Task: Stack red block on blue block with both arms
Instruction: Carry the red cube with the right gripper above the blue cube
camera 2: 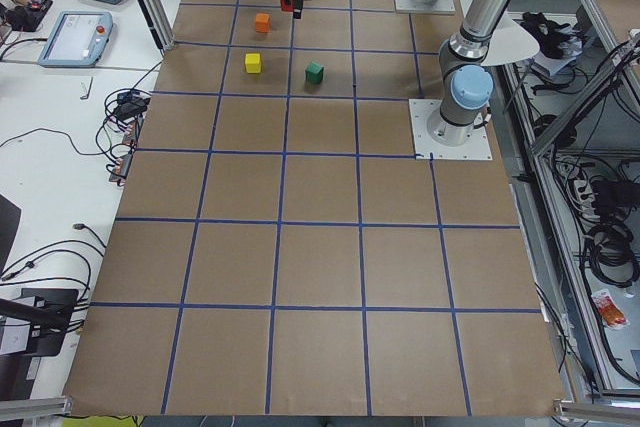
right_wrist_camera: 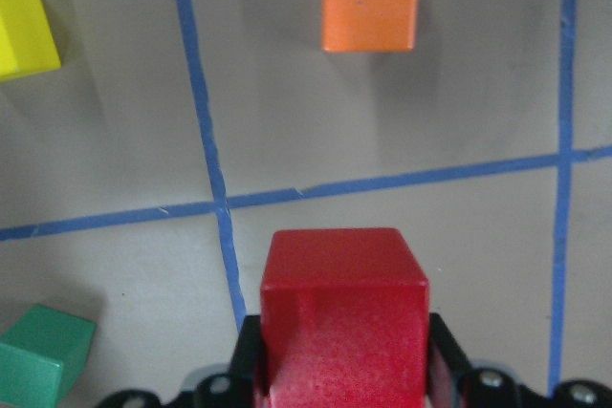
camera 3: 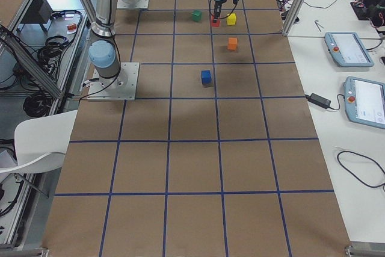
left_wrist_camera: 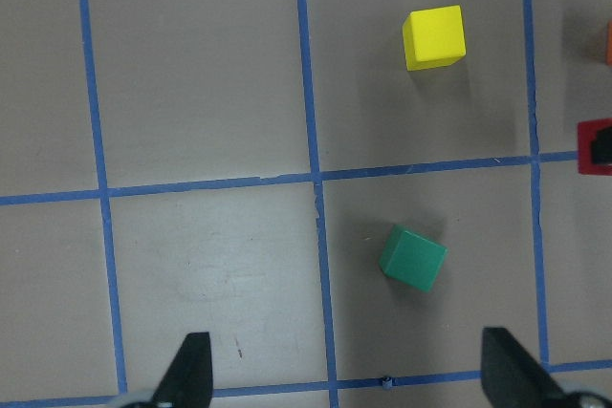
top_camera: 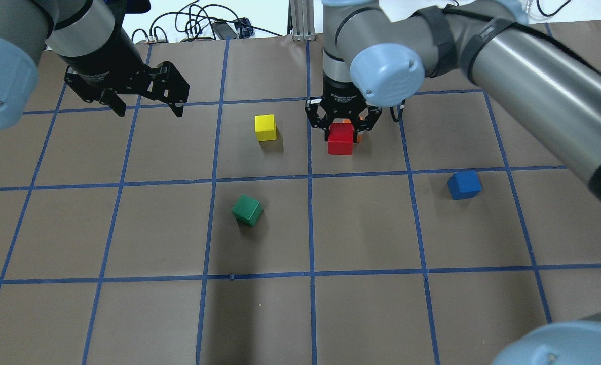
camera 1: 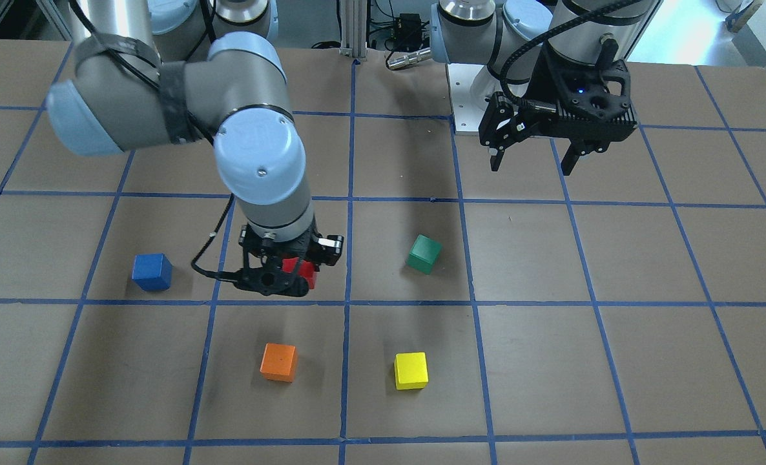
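Note:
The red block (top_camera: pixel 341 140) is held between the fingers of my right gripper (top_camera: pixel 342 129), which is shut on it and holds it well above the table. It also shows in the front view (camera 1: pixel 300 271) and fills the bottom of the right wrist view (right_wrist_camera: pixel 344 312). The blue block (top_camera: pixel 464 185) sits alone on the table to the right, apart from the gripper, and shows in the front view (camera 1: pixel 152 271). My left gripper (top_camera: pixel 146 105) is open and empty, hovering at the far left; its fingertips (left_wrist_camera: pixel 186 375) show in the left wrist view.
An orange block (camera 1: pixel 278 361) lies just beyond the held red block. A yellow block (top_camera: pixel 265 127) and a green block (top_camera: pixel 247 210) lie near the table's middle. Blue tape lines grid the brown table (top_camera: pixel 361 314).

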`<state>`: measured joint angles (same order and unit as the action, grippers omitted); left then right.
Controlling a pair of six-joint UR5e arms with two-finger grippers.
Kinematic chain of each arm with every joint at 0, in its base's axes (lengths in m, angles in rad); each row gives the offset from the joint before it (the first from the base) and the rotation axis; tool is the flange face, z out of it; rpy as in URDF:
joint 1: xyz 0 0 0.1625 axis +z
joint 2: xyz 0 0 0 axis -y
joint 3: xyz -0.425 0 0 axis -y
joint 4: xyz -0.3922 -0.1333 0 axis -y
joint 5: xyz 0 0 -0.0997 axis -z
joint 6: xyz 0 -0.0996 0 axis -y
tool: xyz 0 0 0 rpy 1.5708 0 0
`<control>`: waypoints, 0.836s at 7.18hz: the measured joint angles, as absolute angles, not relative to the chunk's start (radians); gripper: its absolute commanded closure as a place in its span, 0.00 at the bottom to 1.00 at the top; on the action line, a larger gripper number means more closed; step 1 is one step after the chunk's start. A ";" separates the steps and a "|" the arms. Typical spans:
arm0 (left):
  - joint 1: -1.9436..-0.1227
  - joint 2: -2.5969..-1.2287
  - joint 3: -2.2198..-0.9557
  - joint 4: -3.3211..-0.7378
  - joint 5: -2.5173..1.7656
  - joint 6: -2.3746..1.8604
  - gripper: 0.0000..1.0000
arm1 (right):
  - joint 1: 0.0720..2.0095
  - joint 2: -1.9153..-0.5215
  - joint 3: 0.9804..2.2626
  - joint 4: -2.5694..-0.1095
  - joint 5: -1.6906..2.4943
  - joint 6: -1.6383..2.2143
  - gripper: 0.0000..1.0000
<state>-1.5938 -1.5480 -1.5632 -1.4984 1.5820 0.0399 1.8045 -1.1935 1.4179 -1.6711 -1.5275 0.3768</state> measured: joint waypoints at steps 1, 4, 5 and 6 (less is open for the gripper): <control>-1.594 -1.548 -1.563 -1.498 1.582 0.040 0.00 | 1.741 -1.239 1.411 -1.595 -1.530 0.334 1.00; -1.594 -1.554 -1.563 -1.499 1.588 0.040 0.00 | 1.550 -1.299 1.450 -1.517 -1.576 0.080 1.00; -1.594 -1.554 -1.563 -1.499 1.589 0.040 0.00 | 1.500 -1.307 1.477 -1.521 -1.587 0.003 1.00; -1.594 -1.555 -1.563 -1.499 1.588 0.040 0.00 | 1.450 -1.315 1.515 -1.538 -1.591 -0.068 1.00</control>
